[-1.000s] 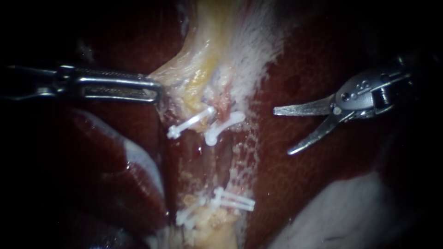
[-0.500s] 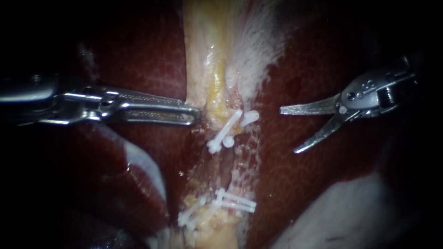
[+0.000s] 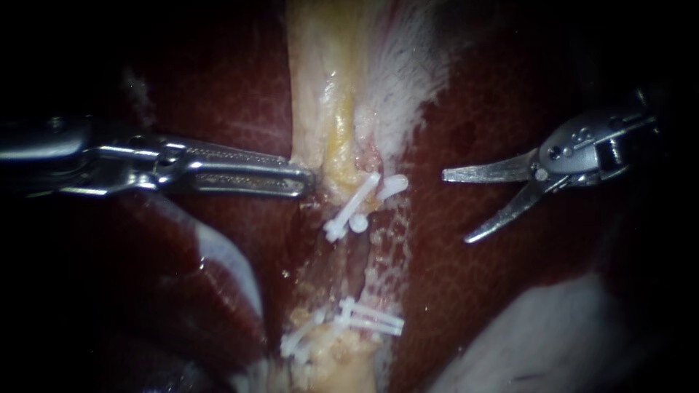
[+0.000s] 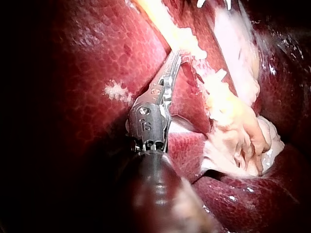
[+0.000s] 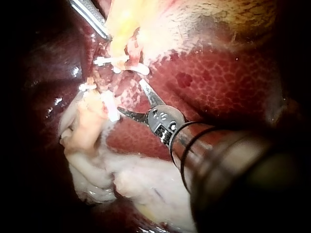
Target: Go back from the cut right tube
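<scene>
Right instrument (image 3: 455,207) hangs over the liver (image 3: 466,291) with its jaws spread wide, well apart from the upper clips (image 3: 353,211). The cut tube (image 3: 354,262) lies just below those clips, ahead of the lower clips (image 3: 364,316). Just beside the upper clips, the left instrument (image 3: 309,179) has its jaws clamped on yellowish tissue (image 3: 338,145).

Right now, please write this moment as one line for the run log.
left instrument: shut on pale tissue | right instrument: open, holding nothing, apart from upper clips
</scene>
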`<state>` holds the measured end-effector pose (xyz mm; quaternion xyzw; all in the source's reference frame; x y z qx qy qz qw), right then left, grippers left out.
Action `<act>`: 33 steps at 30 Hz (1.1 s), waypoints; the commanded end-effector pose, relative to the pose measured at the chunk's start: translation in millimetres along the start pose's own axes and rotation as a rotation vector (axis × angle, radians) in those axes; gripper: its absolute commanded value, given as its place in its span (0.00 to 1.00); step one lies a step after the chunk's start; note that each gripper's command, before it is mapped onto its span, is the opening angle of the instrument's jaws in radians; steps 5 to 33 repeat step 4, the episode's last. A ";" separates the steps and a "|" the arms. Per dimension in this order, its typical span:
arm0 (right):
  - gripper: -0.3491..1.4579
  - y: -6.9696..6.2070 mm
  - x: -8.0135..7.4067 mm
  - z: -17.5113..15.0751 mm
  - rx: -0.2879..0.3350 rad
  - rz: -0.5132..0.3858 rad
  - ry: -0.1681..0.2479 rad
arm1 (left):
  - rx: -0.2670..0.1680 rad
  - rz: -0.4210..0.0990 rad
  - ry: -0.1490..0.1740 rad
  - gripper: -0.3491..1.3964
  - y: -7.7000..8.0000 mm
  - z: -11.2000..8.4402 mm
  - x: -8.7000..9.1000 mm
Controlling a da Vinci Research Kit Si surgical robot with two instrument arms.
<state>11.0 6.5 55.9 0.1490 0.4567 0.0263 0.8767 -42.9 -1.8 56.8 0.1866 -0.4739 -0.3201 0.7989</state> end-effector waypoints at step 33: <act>0.99 0.0 0.0 0.0 0.000 0.000 0.000 | 0.001 -0.006 0.000 0.00 0.1 0.0 0.0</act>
